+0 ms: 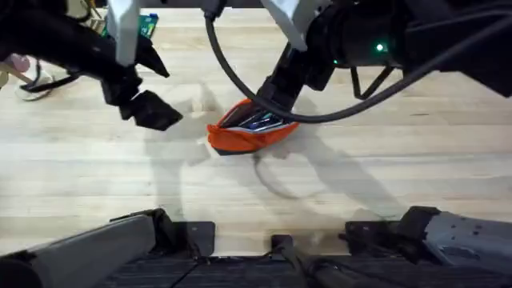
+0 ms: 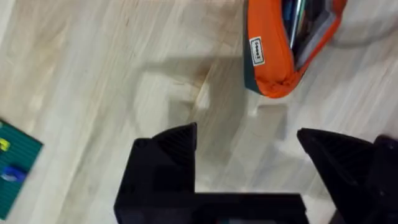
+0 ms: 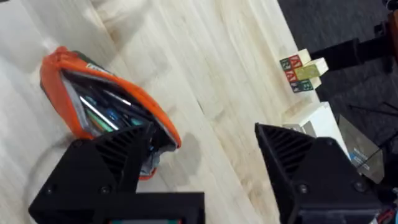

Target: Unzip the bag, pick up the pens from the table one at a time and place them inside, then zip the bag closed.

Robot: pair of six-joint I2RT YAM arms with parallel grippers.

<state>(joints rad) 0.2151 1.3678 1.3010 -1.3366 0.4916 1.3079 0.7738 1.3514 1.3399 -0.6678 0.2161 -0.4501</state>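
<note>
Gaping empty, both claws (left (image 1: 152, 110), right (image 1: 276, 90)) flank the unzipped bag (image 1: 248, 134).

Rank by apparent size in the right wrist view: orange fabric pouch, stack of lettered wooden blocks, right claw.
1. Right claw, though nearness to the camera inflates it.
2. Orange fabric pouch.
3. Stack of lettered wooden blocks.

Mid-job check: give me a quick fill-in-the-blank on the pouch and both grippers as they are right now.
1. The bag lies on the table with its zipper ____.
2. The pens lie ____ the bag.
3. The left gripper holds nothing and its fingers are ____.
4. The gripper at the bag's end in the overhead view is the ____ gripper.

Missing words: open; inside; open; right
</note>
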